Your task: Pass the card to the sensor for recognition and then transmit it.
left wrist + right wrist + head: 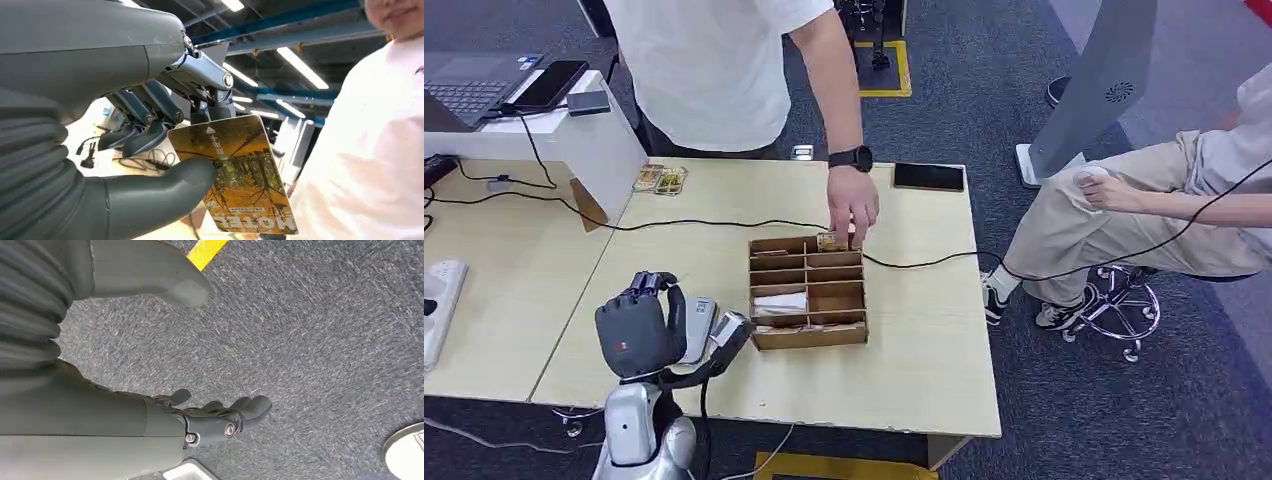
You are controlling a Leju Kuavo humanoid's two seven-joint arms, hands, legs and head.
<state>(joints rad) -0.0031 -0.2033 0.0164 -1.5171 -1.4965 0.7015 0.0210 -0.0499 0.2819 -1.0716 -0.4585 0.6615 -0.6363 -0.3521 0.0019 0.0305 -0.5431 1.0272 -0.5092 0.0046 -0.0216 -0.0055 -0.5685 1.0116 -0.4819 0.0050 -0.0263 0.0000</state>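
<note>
My left hand [639, 325] is raised above the near left part of the table [924, 370]. In the left wrist view this hand [165, 125] pinches a yellow-orange card [245, 175] with a tree picture between thumb and fingers. The card sticks out towards a person in a white shirt [370, 150]. A flat white-grey sensor device [701, 327] lies on the table just right of my left hand. My right hand [220, 420] hangs over grey carpet, fingers apart, holding nothing.
A cardboard organiser [809, 292] with several compartments stands mid-table; a standing person's hand [852, 212] reaches into its far row. A black cable [704, 224] crosses the table. A dark phone [929, 177] lies at the far edge. A seated person [1144, 210] is at the right.
</note>
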